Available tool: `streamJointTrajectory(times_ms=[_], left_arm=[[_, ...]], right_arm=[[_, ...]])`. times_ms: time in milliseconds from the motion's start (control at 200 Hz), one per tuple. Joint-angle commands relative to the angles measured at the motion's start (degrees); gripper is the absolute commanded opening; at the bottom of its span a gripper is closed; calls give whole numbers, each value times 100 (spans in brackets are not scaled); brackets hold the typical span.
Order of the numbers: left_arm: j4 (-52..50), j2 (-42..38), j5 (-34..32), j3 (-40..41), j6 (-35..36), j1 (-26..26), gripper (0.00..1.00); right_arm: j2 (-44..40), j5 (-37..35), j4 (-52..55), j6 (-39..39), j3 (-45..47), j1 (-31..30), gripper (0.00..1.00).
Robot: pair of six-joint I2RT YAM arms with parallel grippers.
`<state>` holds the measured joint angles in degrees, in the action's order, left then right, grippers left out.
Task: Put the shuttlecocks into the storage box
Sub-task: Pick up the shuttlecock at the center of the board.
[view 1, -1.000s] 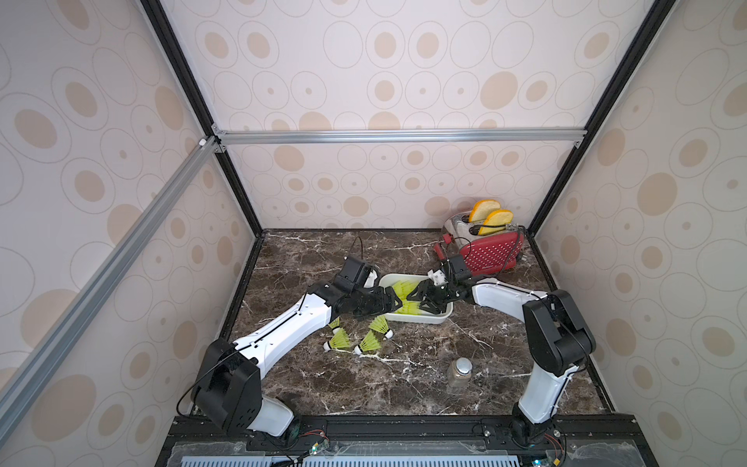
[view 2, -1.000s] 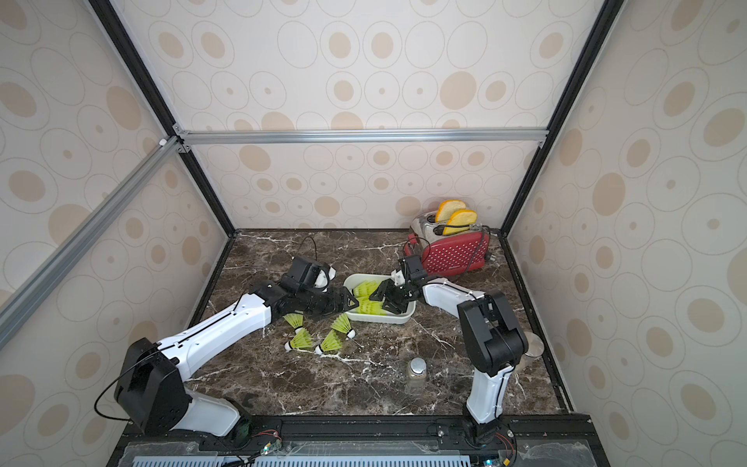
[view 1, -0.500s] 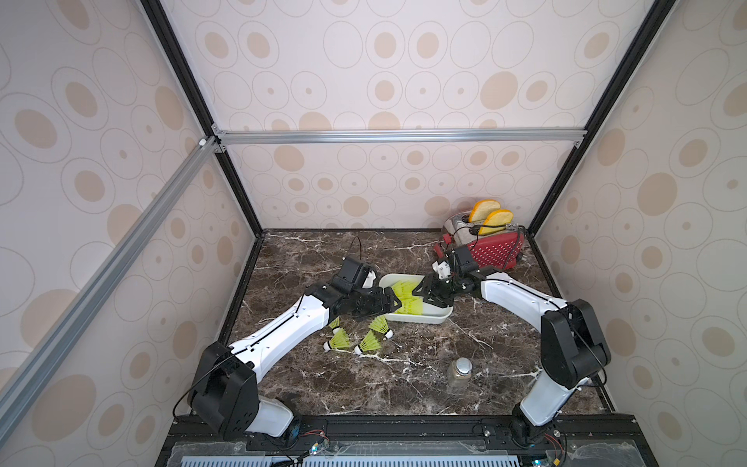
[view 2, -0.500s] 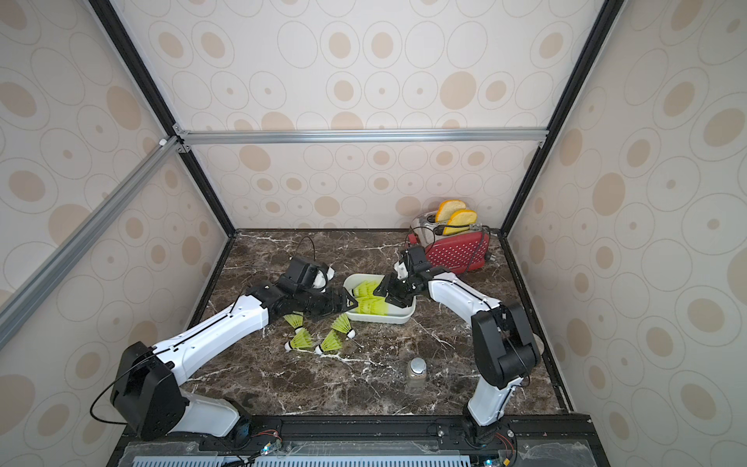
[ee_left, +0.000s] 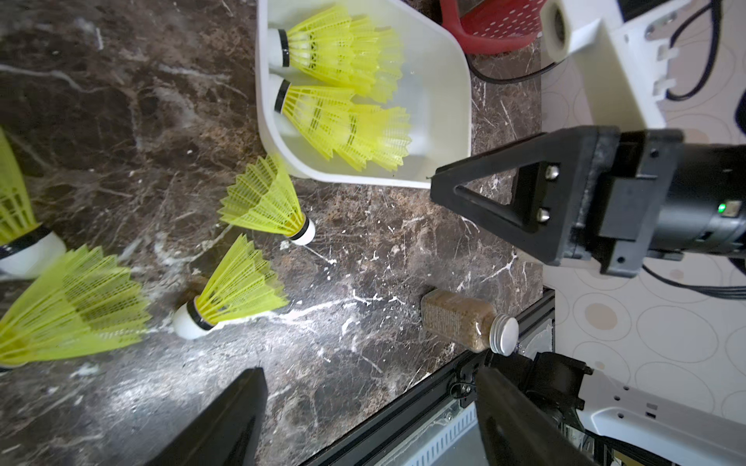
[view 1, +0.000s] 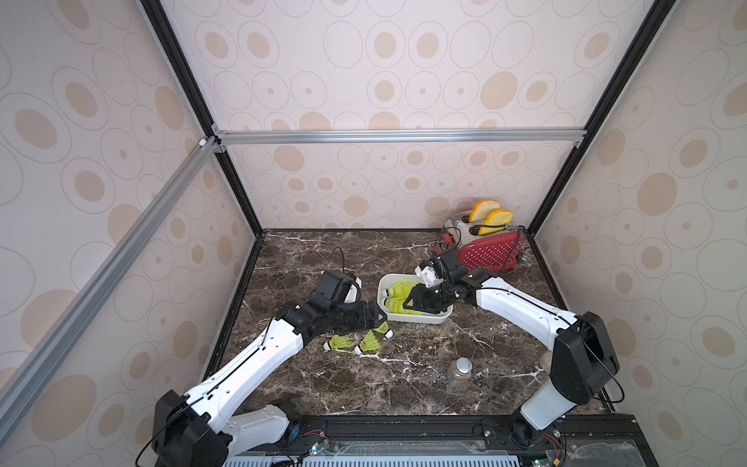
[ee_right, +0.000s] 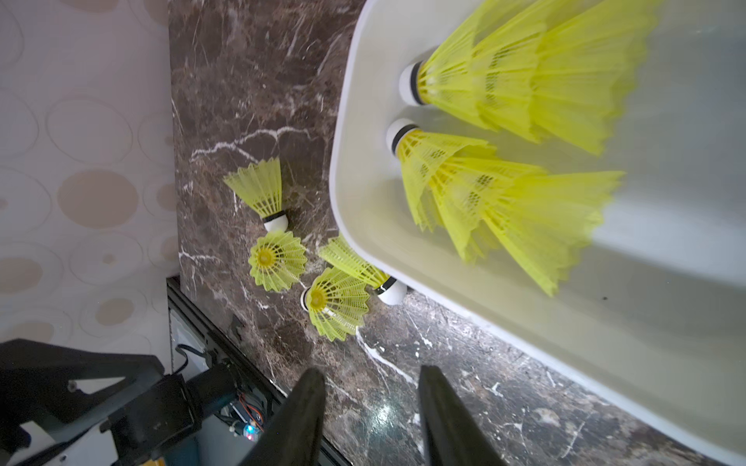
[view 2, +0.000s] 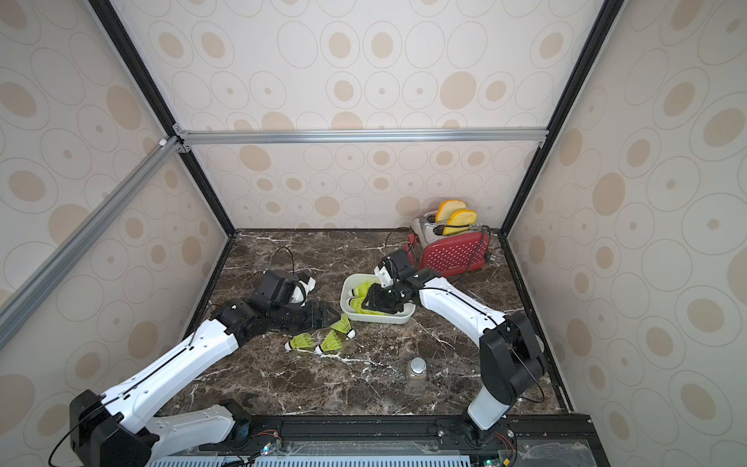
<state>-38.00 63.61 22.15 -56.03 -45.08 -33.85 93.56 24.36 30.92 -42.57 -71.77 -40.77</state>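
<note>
Cream walls (view 1: 384,81) with beige ovals, dark veined marble floor (view 1: 364,384), aluminium crossbar (view 1: 396,136), black corner posts (view 1: 233,178), perhaps daylit.

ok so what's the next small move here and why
Probably move the right claw to a loose shuttlecock and close on it, while the left claw draws back out of the way. Its jaws stand open and empty above the marble table. One shuttlecock lies on its side just ahead, and more lie outside the storage box. The right claw, also empty, is at the box.
</note>
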Motion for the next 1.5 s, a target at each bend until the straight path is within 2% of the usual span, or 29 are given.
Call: streamJointTrajectory(times_ms=[0,185,300,446,561,811,1062,1207,1417,1492], left_arm=[[-739,-429,-183,155,187,-26,84],[-1477,-1238,-284,467,274,-26,84],[-1762,-1679,-286,697,218,-26,84],[-1979,-2096,-283,909,131,-26,84],[-2114,-2284,-253,1037,127,-26,84],[-2328,-2614,-299,1225,116,-25,84],[-2328,-2600,-317,1227,113,-21,84],[-2290,-2575,-334,1237,105,-26,84],[-2219,-2529,-334,1228,88,-26,84],[-2186,-2512,-334,1219,83,-21,84]], right_arm=[[-20,13,45,210,98,-459,43],[313,101,-526,-101,259,-1070,45],[571,192,-941,-357,399,-1100,46],[937,256,-954,-201,147,-1131,47],[1260,232,-690,54,-217,-1204,47],[1596,303,-945,-103,-257,-1259,43],[1905,445,-897,-72,-582,-1396,37],[1987,487,-922,-115,-617,-1449,28],[1875,513,-733,-42,-707,-1451,2],[1780,560,-712,-80,-671,-1451,0]])
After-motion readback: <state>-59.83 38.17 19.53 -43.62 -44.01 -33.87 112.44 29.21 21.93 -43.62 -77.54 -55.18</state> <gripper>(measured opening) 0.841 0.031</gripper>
